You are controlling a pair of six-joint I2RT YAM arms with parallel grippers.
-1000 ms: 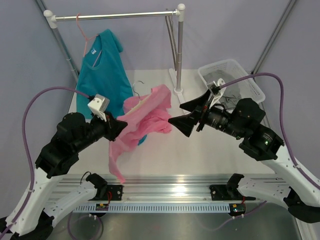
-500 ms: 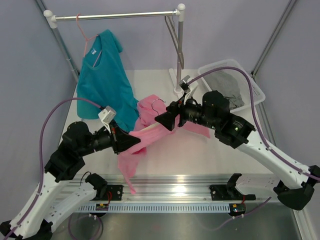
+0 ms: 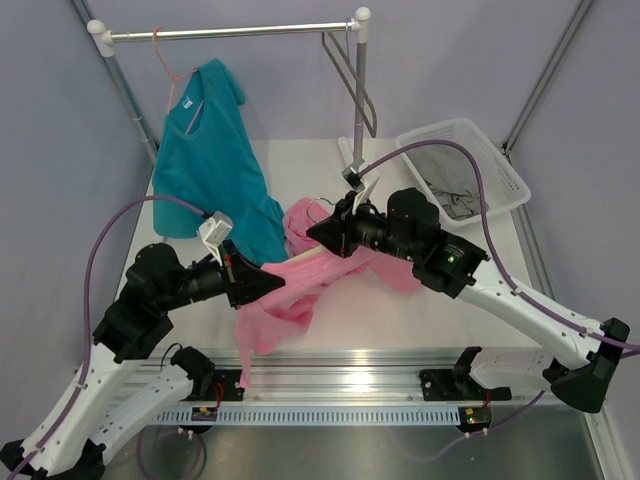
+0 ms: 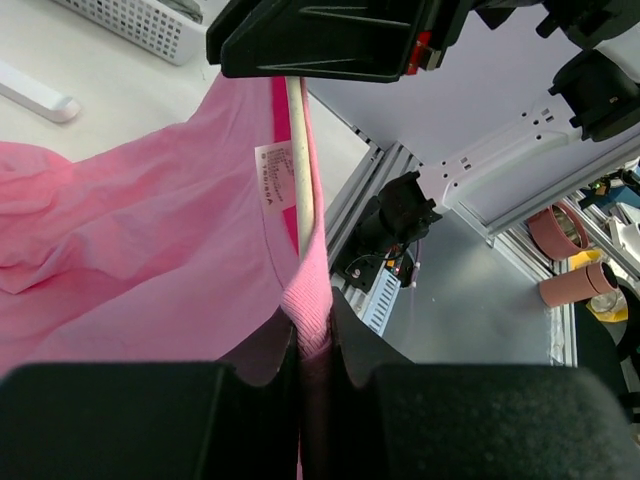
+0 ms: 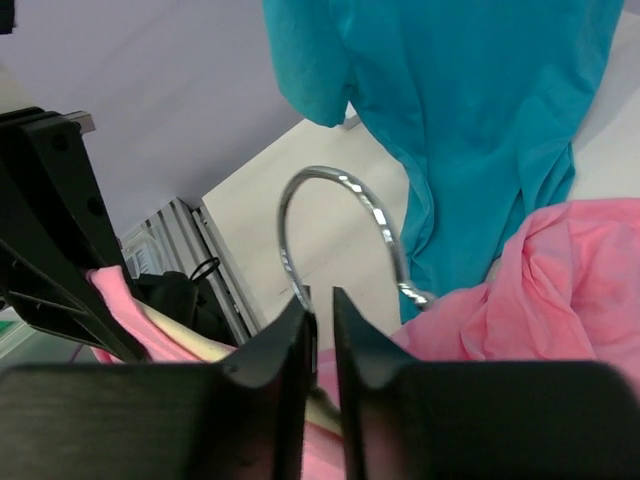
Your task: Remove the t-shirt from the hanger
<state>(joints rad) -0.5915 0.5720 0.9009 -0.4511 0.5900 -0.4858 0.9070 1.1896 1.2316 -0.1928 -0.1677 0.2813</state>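
Your left hand [image 4: 312, 340] is clenched on the t-shirt [image 3: 285, 305]. In its wrist view the two fingers [image 4: 262, 352] pinch the ribbed pink neckline tight, with no gap between them. The cream bar of the hanger [image 4: 298, 150] runs from that pinch straight up inside the collar, beside the small white label [image 4: 272, 175], and passes under the black body of your right hand at the top of that view.

Your right hand [image 5: 320, 310] sits over the top of the hanger, close to the right of the left hand. Its jaws are nearly together, with only a narrow slit showing. I cannot tell whether they grip the hanger or just straddle it. The metal hook [image 5: 392, 250] arches free just beyond the fingertips, its tip curving down towards the slit.

From above, the t-shirt is on the hanger, well above the middle of the counter [image 3: 400, 310]. One bunched part lies under the right arm and a long tail droops from the left hand towards the near edge.

Behind it, the teal t-shirt [image 3: 210, 160] hangs on a thin pink hanger [image 3: 170, 75] from the rail [image 3: 230, 32]. A dark hanger [image 3: 372, 115] hangs at the rail's right end. A white basket [image 3: 500, 155] at the far right holds a grey garment [image 3: 450, 180].
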